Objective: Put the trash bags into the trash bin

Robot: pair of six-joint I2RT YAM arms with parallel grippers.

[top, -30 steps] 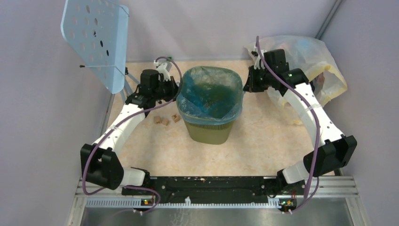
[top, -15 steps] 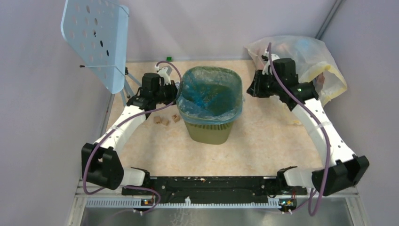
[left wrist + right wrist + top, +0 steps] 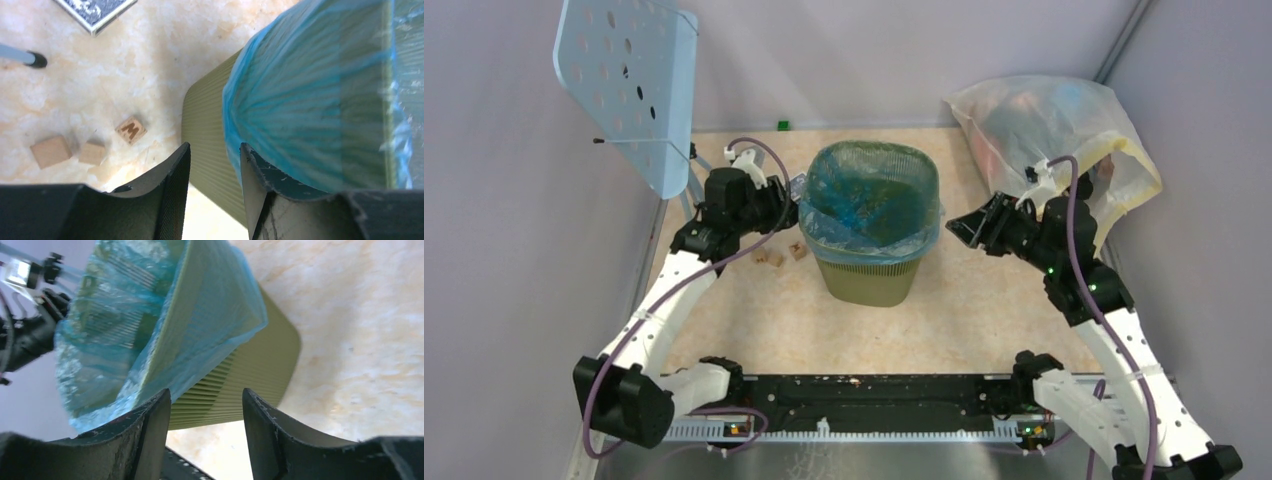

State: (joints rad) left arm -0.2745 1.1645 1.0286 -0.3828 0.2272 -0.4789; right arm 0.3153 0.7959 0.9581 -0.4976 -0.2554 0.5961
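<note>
The olive-green trash bin stands upright mid-table. The light-blue trash bag lines it, its edge folded down over the rim. My left gripper hovers just left of the rim, open, holding nothing. In the left wrist view my gripper frames the ribbed bin wall, and the bag's skirt hangs just past the right finger. My right gripper is off the bin's right side, open and apart from it. In the right wrist view that gripper shows the bin and bag beyond the gap.
Three small wooden blocks lie on the table left of the bin, one lettered M. A perforated blue panel leans at the back left. A yellowish-clear stuffed bag fills the back right corner, behind my right arm.
Both grippers went from shut at the bin's rim to open. The right arm drew back toward the near right; the left eased slightly left. The bag stays over the rim.
</note>
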